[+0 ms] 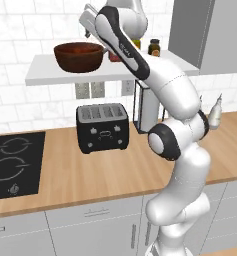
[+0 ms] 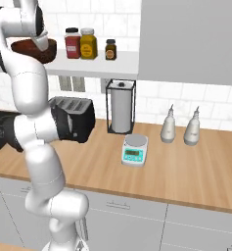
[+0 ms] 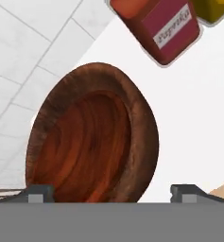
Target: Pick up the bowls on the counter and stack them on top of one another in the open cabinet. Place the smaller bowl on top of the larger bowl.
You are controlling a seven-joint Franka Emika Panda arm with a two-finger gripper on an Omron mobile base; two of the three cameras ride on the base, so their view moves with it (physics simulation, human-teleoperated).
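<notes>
Franka Panda arm (image 1: 177, 95): glossy white, rounded link shells joined by dark grey joint bands, with a dark strip bearing small pale lettering along the upper link. Thick cylindrical lower segments rise from a white base. Two small dark finger tips (image 3: 38, 193) have paler grey faces.

A black toaster (image 1: 102, 128) stands left of the paper towel holder (image 2: 120, 106); a small scale (image 2: 135, 150) lies just before the holder, two white bottles (image 2: 168, 125) to its right, three jars (image 2: 88, 44) above it
</notes>
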